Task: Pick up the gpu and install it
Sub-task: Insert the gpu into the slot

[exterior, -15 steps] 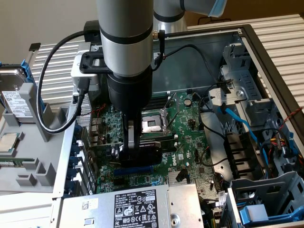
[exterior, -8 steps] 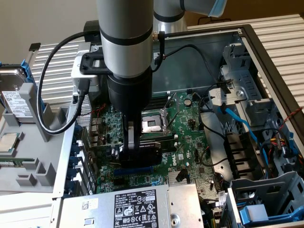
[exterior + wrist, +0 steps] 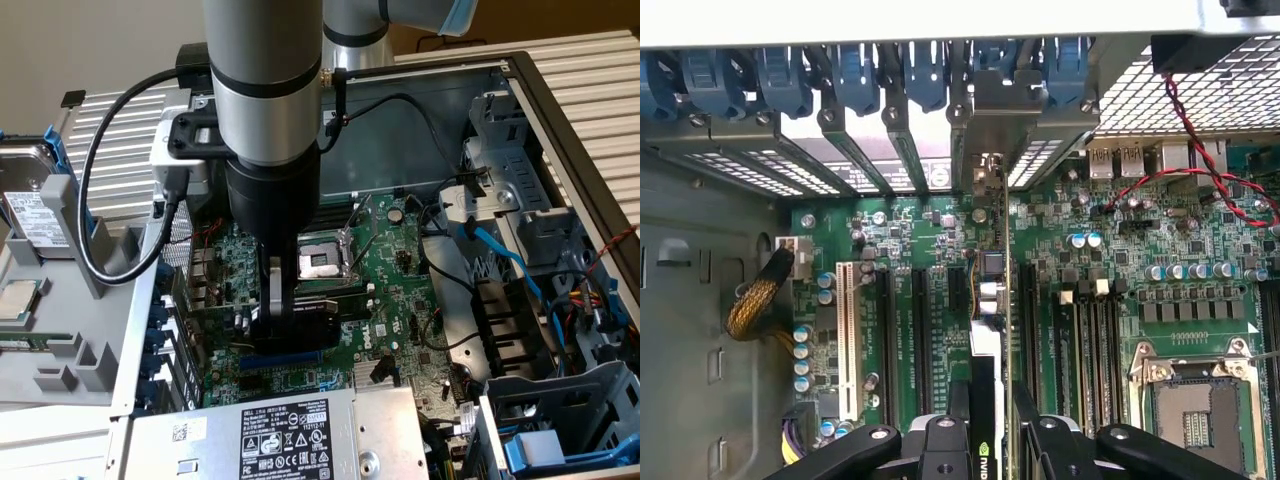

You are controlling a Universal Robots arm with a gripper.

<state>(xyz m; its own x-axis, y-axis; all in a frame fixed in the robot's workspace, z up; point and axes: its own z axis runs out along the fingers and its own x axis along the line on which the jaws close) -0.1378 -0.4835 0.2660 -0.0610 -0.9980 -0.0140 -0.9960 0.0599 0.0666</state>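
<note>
The gpu (image 3: pixel 322 308) (image 3: pixel 987 360) stands on edge over the middle of the motherboard (image 3: pixel 395 300) (image 3: pixel 1110 230), just nearer than the CPU socket (image 3: pixel 322 262) (image 3: pixel 1195 410). It is clamped in the gripper (image 3: pixel 280 318) (image 3: pixel 990 440), whose fingers (image 3: pixel 952 440) press against its two faces. In the wrist view the card is seen edge-on, running away from the gripper along the rows of expansion slots. Its far end comes up to the case's rear wall under the blue slot latches (image 3: pixel 855 75). Whether its lower edge sits in a slot cannot be told. In the exterior view a blue slot (image 3: pixel 285 357) lies on the board just in front of the card. A white slot (image 3: pixel 848 340) lies well apart from the card, near a braided yellow cable bundle (image 3: pixel 758 300). A twisted red and black wire (image 3: pixel 1200 170) loops over the board on the card's other side. The power supply (image 3: pixel 280 440), with its black label, lies across the near edge of the open case. Blue cables (image 3: pixel 510 260) run through the drive bays on the exterior view's right. A hard drive (image 3: pixel 30 210) stands in a grey holder outside the case, on the exterior view's left.
</note>
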